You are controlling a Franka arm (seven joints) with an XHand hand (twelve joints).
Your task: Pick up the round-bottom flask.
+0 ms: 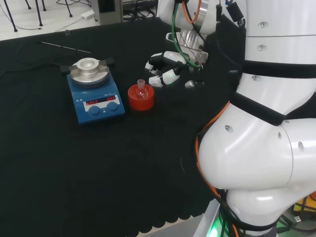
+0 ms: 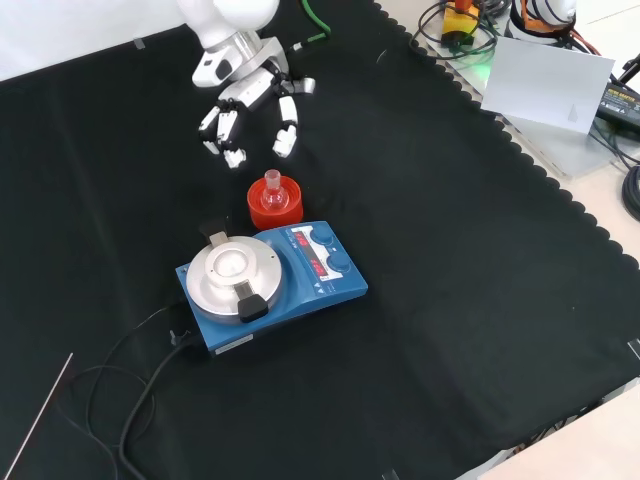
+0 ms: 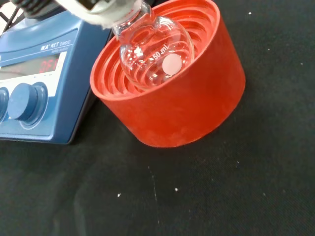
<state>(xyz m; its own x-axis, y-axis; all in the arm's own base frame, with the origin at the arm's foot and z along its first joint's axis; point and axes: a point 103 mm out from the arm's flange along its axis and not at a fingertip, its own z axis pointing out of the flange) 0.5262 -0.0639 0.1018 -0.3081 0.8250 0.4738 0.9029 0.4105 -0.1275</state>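
Note:
A small clear round-bottom flask [image 1: 142, 90] sits upright in a red ribbed ring stand [image 1: 141, 100] on the black cloth. In the front view the flask [image 2: 270, 192] and its stand [image 2: 276, 208] lie just below the hand [image 2: 245, 100]. The hand [image 1: 165, 70] hovers to the right of the flask in the head view, a short gap away, fingers relaxed and spread, holding nothing. Up close in the wrist view, the flask [image 3: 155, 51] rests in the stand [image 3: 177, 108], with a blurred white part of the hand [image 3: 98, 7] just over its neck.
A blue hotplate stirrer [image 1: 94, 94] with a silver top stands right beside the stand [image 2: 270, 275] [image 3: 34, 73]; its cable trails over the cloth. A thin rod [image 1: 64, 48] lies farther off. The arm's white links [image 1: 266, 123] fill the head view's right.

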